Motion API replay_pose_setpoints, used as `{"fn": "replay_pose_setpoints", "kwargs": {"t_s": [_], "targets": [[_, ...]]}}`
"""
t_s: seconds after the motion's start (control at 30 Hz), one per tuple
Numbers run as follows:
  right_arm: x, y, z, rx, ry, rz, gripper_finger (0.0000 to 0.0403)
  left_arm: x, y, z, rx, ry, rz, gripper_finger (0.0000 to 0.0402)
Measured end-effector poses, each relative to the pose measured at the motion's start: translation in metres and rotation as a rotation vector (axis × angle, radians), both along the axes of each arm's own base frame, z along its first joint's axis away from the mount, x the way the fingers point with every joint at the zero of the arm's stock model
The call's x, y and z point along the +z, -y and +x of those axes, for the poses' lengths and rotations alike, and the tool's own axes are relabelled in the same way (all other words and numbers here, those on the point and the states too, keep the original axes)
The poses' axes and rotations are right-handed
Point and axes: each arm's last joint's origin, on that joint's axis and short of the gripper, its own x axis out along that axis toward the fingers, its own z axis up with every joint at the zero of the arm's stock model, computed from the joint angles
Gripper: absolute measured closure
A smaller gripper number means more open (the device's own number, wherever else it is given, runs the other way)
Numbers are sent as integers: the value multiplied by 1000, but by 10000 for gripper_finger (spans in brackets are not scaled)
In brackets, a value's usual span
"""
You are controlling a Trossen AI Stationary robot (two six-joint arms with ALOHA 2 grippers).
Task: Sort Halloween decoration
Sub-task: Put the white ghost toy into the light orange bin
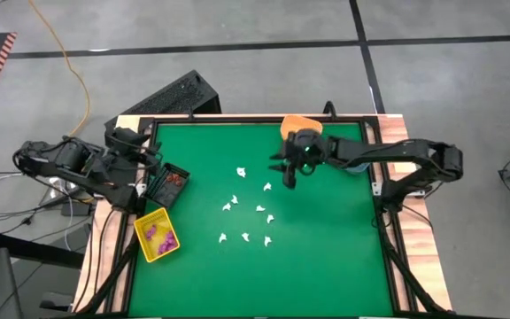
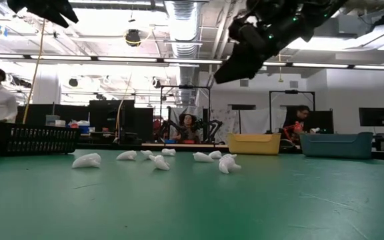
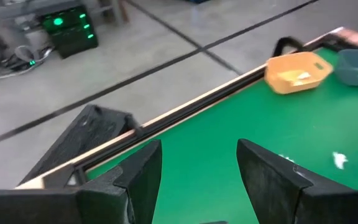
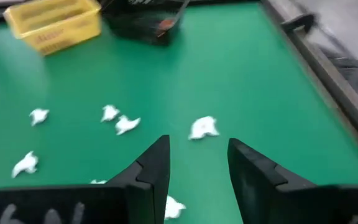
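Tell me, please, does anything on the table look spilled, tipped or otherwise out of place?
Nothing looks damaged or tipped. The white trinkets lie loose on the green mat, unsorted, while the yellow bin and black bin sit upright at its left edge.

I see open green mat (image 1: 326,257) across the lower right of the overhead frame. Mid-frame, scattered white trinkets (image 1: 246,208) clutter the path. At left, the black bin (image 1: 168,184) and yellow bin (image 1: 156,235) block the edge; the orange bin (image 1: 297,123) sits at the top.
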Motion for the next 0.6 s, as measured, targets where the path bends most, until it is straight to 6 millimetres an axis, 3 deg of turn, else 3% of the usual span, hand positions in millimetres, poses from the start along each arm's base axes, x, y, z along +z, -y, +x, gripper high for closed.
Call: {"fn": "replay_pose_setpoints", "kwargs": {"t_s": [0.23,0.4,0.6], "targets": [[-31,-12,29,56,-23,11,249,-23,5,-17,-122,200,-53,202],[-50,-18,41,82,-58,21,249,-44,11,-13,-197,302,-93,202],[-76,-24,51,159,-134,16,249,-63,15,-7,-201,294,-121,202]]}}
